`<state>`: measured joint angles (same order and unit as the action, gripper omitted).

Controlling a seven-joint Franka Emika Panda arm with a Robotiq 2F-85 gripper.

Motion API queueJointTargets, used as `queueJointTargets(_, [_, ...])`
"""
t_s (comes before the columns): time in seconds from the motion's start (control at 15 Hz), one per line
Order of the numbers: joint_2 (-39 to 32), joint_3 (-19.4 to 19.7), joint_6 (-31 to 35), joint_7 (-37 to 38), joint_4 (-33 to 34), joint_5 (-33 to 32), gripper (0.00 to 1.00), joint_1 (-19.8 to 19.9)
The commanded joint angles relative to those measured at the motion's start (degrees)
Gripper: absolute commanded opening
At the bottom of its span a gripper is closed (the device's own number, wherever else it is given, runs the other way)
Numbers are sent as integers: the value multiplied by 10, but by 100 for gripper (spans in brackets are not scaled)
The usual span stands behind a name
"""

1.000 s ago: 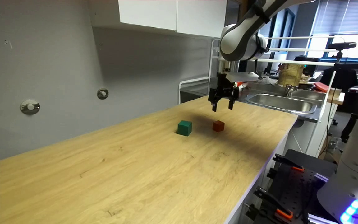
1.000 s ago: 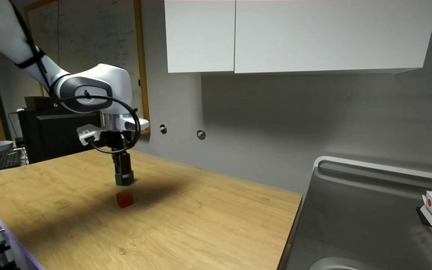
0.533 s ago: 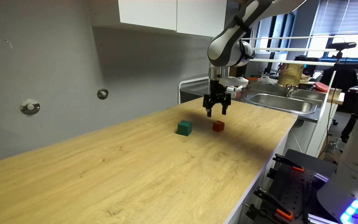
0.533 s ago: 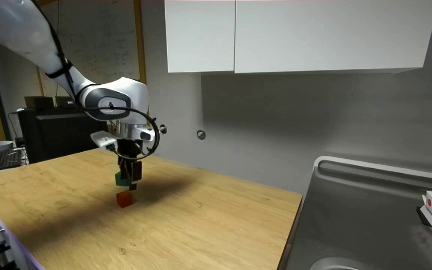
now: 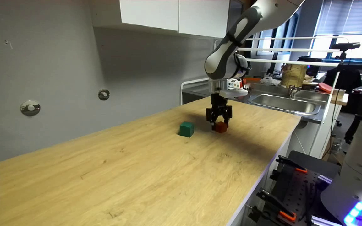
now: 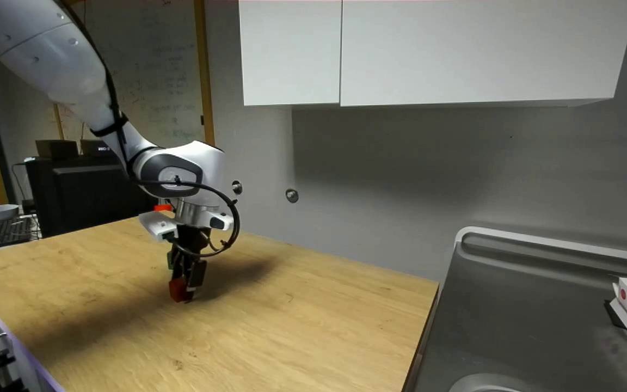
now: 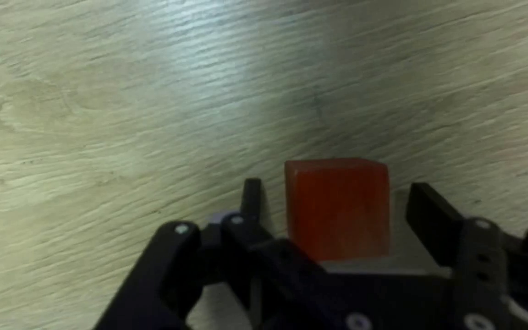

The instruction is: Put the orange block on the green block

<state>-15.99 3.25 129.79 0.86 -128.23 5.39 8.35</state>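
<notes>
The orange block [image 7: 337,211] sits on the wood table [image 5: 105,175]. The black pincer [image 5: 220,125] points down at the orange block. Its two fingers [image 7: 250,199] are spread apart, a bit wider than the orange block, one on each side of it. In the wrist view you can see a gap between each finger and the orange block, so the pincer is around it but has hold of nothing. In both exterior views the tips are low, down beside the orange block. I cannot tell if they touch the table.

The green block [image 5: 186,129] is on the table too, near the orange block, with some wood showing between them. In an exterior view it peeks out behind the pincer, past the orange block. A dark shadow [image 6: 237,275] lies on the wood around the orange block.

The white robot arm [image 6: 74,71] reaches down from high above the orange block. The robot's fat bottom part [image 5: 350,179], with a blue light [image 5: 355,213] on it, is well apart from the orange block. In both exterior views the gray wall [image 5: 52,62] is behind the orange block, and white cupboards [image 5: 149,14] hang higher up than it. A shiny sink [image 5: 284,102] is past the orange block, off the end of the table
</notes>
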Motion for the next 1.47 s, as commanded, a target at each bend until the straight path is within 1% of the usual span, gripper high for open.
queueJointTargets(0.0, [-15, 5, -20, -16, 17, 18, 52, 2])
queueJointTargets(0.07, [-15, 7, -21, -12, 17, 15, 42, 1])
queueJointTargets(0.2, [-10, 9, -26, -7, 20, 10, 30, -2])
queueJointTargets(0.27, [-6, 10, -31, -2, 21, 6, 21, -4])
queueJointTargets(0.4, [0, 10, -37, 6, 27, -1, 19, -10])
queueJointTargets(0.67, [11, 10, -51, 26, 47, -20, 19, -26])
queueJointTargets(1.07, [18, -1, -92, 60, 102, -53, 19, -65])
queueJointTargets(1.4, [3, -20, -129, 79, 151, -68, 19, -103])
